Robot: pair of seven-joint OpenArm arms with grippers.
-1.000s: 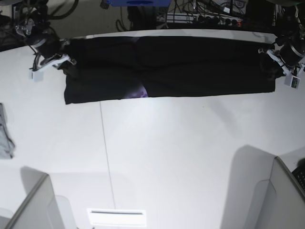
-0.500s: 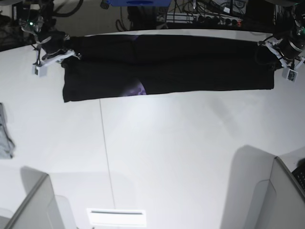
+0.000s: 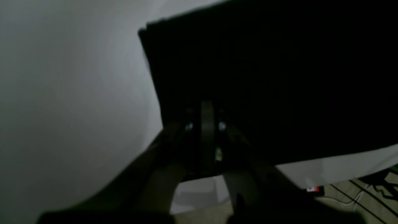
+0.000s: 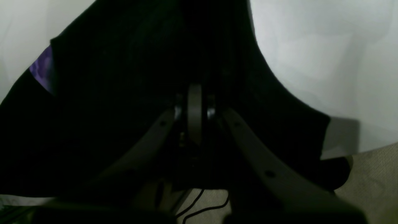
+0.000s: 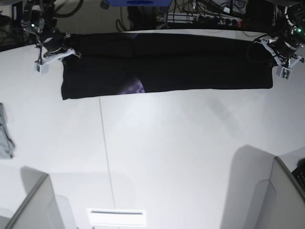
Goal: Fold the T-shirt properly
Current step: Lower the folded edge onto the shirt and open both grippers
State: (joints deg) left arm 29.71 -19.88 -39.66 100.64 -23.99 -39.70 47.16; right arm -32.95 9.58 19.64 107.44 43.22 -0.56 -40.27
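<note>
The black T-shirt (image 5: 167,62) lies stretched out as a long band along the far edge of the white table (image 5: 167,152). A small purple patch (image 5: 136,88) shows at its near hem. My left gripper (image 5: 263,46) is shut on the shirt's right end. In the left wrist view the left gripper (image 3: 206,123) pinches the dark cloth (image 3: 264,77) by its edge. My right gripper (image 5: 66,47) is shut on the shirt's left end. The right wrist view shows the right gripper (image 4: 195,112) closed on the cloth (image 4: 124,77), with the purple patch (image 4: 42,67) at the left.
A grey cloth piece (image 5: 5,136) lies at the table's left edge. Grey partitions stand at the near left (image 5: 33,205) and near right (image 5: 286,195). A white plate (image 5: 116,217) sits at the front edge. Cables and equipment (image 5: 200,16) crowd behind the table.
Both grippers have pulled back toward the table's far edge, keeping their hold. The shirt has slid a little farther away with them and lies straighter.
</note>
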